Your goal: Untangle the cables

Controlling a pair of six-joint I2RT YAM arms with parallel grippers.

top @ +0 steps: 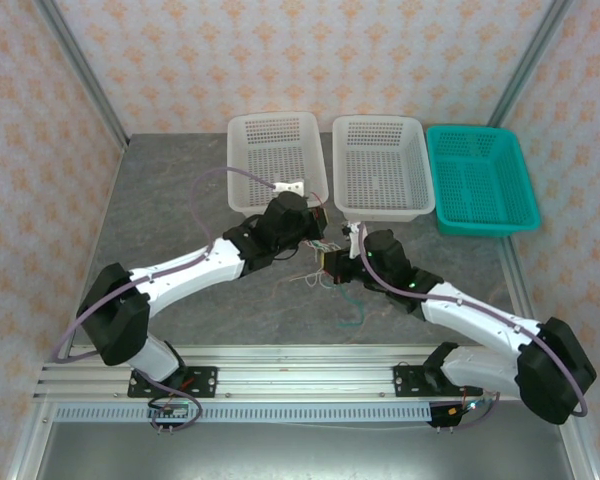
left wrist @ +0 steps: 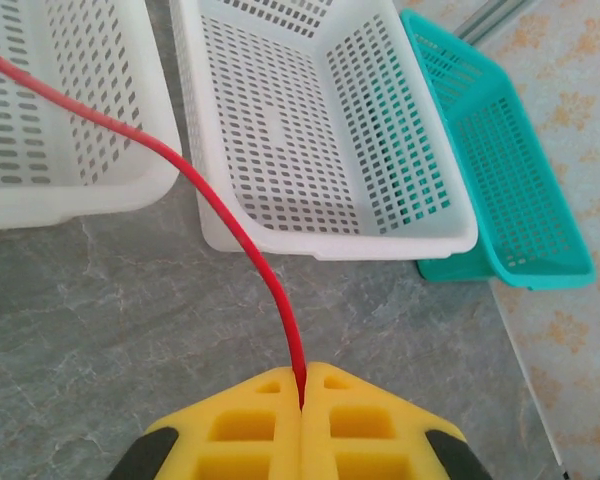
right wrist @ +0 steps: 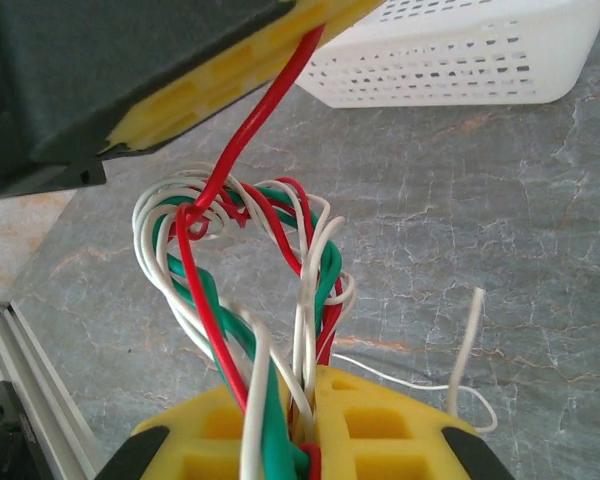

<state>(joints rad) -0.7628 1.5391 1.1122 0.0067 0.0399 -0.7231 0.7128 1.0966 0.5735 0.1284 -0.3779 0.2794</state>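
With the left pincer [left wrist: 302,385] nipping the red cable [left wrist: 235,225] just above the knotted cables [right wrist: 260,260] clamped between the tips of the right pincer [right wrist: 305,425], that strand is best drawn away slowly and straight, so the loops slacken rather than cinch.

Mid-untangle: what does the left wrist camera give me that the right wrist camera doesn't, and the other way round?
Left wrist: the left gripper seen from behind, shut on the red cable, with the teal basket off to the right. Right wrist: the clump of red, white and green wires pinched in the shut right gripper, plus a loose white end above the table. Shared: the red cable entering the left gripper's yellow fingers, a white basket and the grey table.
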